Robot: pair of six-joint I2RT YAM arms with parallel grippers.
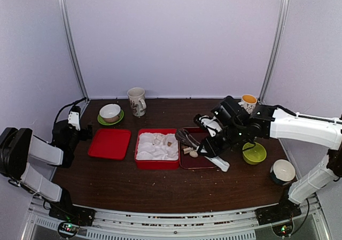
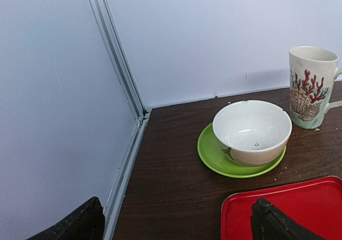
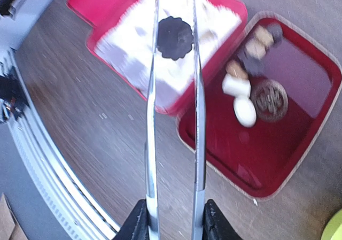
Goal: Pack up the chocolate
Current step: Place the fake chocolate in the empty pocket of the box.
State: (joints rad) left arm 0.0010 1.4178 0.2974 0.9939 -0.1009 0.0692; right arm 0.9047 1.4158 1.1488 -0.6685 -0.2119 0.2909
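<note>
Roughly mid-task. Right tool [image 3: 173, 219] is clamped on the handles of the metal tongs [image 3: 173, 133]. The tong tips pinch one dark fluted chocolate [image 3: 175, 37], held above the white insert [image 3: 128, 45] of the red box [image 1: 155, 165] and not yet set down. Other chocolate pieces [image 3: 245, 110] lie bunched at one end of the red tray [image 3: 299, 117] just beside the box: cream-white, tan, dark, and one round brown with a pattern, about six or seven in all. Insert is too blurred to tell if any pocket is already filled, so the count done is unclear. Left tool [image 2: 171, 226] sits spread wide, holding nothing, over the table [image 2: 171, 186] near the red lid [image 2: 299, 202]. Judged left to do: drop this piece in a pocket, then carry over the rest one at a time, lid probably last.
</note>
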